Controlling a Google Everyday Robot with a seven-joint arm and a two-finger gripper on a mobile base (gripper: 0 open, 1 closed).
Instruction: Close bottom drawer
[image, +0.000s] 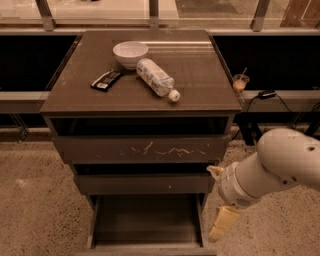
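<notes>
The bottom drawer (147, 222) of the dark grey-brown cabinet is pulled out far, its shallow empty box open to view and its front edge at the bottom of the camera view. My gripper (220, 200) hangs from the white arm at the drawer's right side, just outside its right wall. One pale finger (223, 223) points down beside the drawer's front right corner. Another pale tip shows higher up near the middle drawer's right end.
The middle drawer (142, 184) and the scratched top drawer (142, 148) stand slightly out. On the cabinet top lie a white bowl (130, 53), a plastic bottle (157, 79) and a dark packet (106, 80). A cup (241, 82) and cable sit on a shelf at right.
</notes>
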